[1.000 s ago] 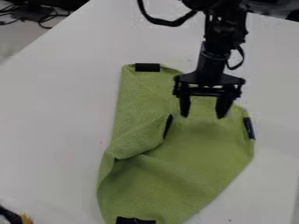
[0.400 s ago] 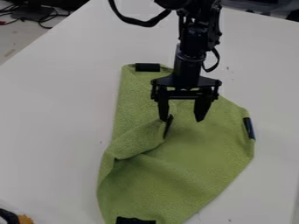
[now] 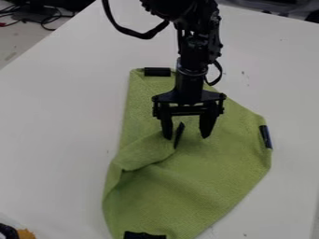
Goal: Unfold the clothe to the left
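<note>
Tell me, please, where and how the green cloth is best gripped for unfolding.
Probably by the black band on its folded flap, from above: the band looks narrow and slightly raised, and in this view lies between the fingertips of the open gripper.

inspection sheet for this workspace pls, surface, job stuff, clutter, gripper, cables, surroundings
surface: white table, bare to the left of the cloth
job's things: green cloth, part folded over on its left side; black strips at its top, right and bottom edges, another at the fold
clutter: black and orange thing at the lower left corner, cut off by the view
gripper: open, over the cloth at the fold; whether it touches is unclear
cables: one loops beside the arm; others beyond the table, upper left
surroundings: dark items behind the table, upper right
</note>
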Available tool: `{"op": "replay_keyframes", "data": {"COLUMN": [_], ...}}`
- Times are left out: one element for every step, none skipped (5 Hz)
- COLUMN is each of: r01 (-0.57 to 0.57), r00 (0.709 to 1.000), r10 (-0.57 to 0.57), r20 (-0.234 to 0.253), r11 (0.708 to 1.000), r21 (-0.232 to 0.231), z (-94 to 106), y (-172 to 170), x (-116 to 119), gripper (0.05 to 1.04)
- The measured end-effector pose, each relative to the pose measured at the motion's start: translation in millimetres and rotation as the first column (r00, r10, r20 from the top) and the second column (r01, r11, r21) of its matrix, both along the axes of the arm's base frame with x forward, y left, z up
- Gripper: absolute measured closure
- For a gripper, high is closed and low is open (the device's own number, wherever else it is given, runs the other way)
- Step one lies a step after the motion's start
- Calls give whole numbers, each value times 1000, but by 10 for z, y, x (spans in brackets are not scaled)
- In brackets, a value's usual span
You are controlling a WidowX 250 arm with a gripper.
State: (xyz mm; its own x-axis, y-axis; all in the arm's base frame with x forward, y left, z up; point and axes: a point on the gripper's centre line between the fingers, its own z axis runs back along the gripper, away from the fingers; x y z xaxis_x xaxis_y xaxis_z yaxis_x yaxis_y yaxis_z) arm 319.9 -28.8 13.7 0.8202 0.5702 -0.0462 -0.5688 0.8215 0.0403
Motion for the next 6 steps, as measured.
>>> {"op": "replay_keyframes", "data": {"r01": [-3,-9,-2,-6,-11,-38], "r00": [1000,1000,1000,1000,1000,998], "r10": [4,9,2,6,11,36], "r20": [0,3,3,-5,-7,44], "r11": [1000,1000,1000,1000,1000,999], "r21": [-13,-20,-26,-25,-12,39], "z": [-18,-18,-18,-32,-2,297], "y": [-9,-11,-19,-22,3,82], "x": [-13,-8,-8,-33,-41,-13], "gripper": [235,533,809,977,1027,1029]}}
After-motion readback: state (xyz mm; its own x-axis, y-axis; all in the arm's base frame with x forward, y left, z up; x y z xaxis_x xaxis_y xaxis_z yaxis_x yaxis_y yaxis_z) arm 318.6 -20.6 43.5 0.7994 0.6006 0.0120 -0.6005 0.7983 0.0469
